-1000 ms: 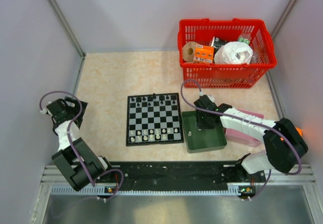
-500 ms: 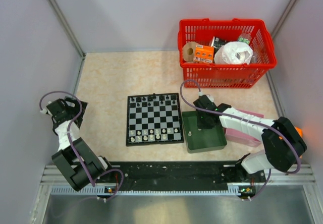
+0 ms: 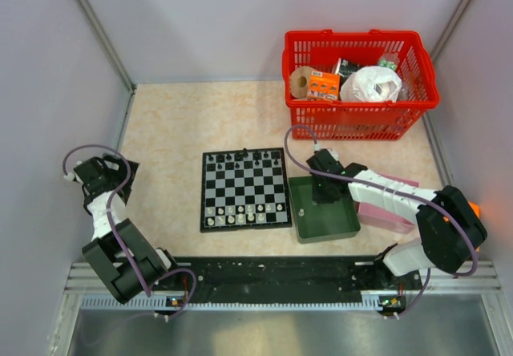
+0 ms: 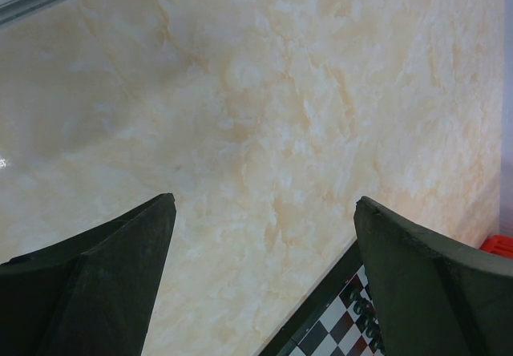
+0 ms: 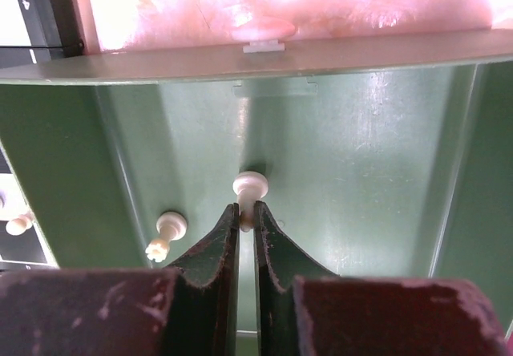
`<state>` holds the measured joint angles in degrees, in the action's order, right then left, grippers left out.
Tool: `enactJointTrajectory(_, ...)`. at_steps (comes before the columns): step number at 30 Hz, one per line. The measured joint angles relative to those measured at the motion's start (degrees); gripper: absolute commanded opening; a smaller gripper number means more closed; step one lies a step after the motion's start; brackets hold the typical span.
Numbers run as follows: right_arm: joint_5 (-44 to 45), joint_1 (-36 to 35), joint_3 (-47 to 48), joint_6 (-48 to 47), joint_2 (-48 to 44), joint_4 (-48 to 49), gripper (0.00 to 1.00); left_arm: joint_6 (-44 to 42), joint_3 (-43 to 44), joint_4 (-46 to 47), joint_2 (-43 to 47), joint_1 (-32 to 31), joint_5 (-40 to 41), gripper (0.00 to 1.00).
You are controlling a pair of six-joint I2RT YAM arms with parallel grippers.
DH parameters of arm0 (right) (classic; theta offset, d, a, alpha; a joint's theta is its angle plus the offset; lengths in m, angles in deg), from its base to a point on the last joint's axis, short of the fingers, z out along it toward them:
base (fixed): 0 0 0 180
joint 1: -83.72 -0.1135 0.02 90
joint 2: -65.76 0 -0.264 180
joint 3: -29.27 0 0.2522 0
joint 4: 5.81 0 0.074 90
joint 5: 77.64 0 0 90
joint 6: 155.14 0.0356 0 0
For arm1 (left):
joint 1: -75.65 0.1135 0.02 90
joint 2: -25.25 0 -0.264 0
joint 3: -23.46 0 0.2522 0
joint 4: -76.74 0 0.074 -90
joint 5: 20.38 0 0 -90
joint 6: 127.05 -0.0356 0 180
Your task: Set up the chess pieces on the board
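your right gripper is pinched on a whitish chess piece inside the green tray. its long axis runs straight out from the jaws, round end toward the tray's wall. your left gripper hangs spread wide above the table.

Bright even light; overexposed glare, right-wrist top.

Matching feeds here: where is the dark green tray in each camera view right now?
Top external: the dark green tray lies just right of the board, toward the near edge.
Left wrist: not in it; only the board's corner shows, bottom right.
Right wrist: the tray's floor and walls fill most of the frame.
Shared landmark: the board, also at the right wrist view's left edge.
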<state>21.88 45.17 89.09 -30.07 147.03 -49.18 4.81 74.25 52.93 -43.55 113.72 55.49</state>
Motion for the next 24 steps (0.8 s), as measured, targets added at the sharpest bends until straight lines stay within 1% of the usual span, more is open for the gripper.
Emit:
enactJointTrajectory(5,-0.1,0.0,1.0,-1.1,0.0,-0.4,0.0,0.0,0.0,0.1,0.0,0.0,0.0,0.98)
enactJointTrajectory(11,-1.0,-1.3,5.4,-3.7,-1.4,-2.5,0.0,0.0,0.0,0.2,0.0,0.0,0.0,0.98)
enactJointTrajectory(15,-2.7,-4.7,10.6,-5.5,-2.5,-3.6,0.0,0.0,0.0,0.2,0.0,0.0,0.0,0.98)
enactJointTrajectory(19,-6.1,-8.6,15.3,-7.0,-2.4,-3.6,0.0,0.0,0.0,0.2,0.0,0.0,0.0,0.98)
enactJointTrajectory(24,-8.0,-12.5,20.2,-8.9,2.3,-6.0,0.0,0.0,0.0,0.2,0.0,0.0,0.0,0.98)
